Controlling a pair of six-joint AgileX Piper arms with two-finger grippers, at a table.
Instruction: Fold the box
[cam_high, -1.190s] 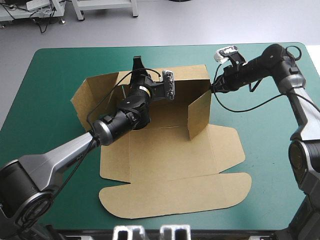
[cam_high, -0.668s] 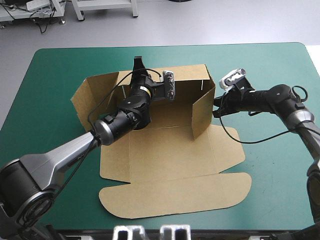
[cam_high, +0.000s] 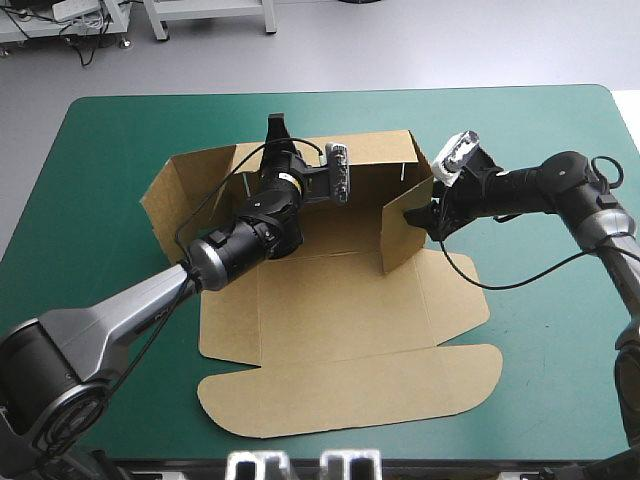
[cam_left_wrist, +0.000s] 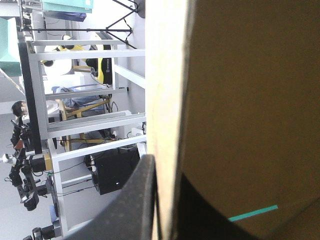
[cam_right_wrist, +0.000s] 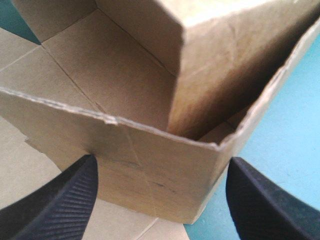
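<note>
left tool (cam_left_wrist: 165, 172) pinched nearly closed, right tool (cam_right_wrist: 162, 162) spread wide

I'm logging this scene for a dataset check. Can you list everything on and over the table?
box: one, brown, mid-table; far and right walls raised, lid flat toward the near edge.
table: one, teal-green cover, under the box.
left tool: one, black, shut on the box's far wall.
right tool: one, black, open, facing the outer side of the right wall.
</note>
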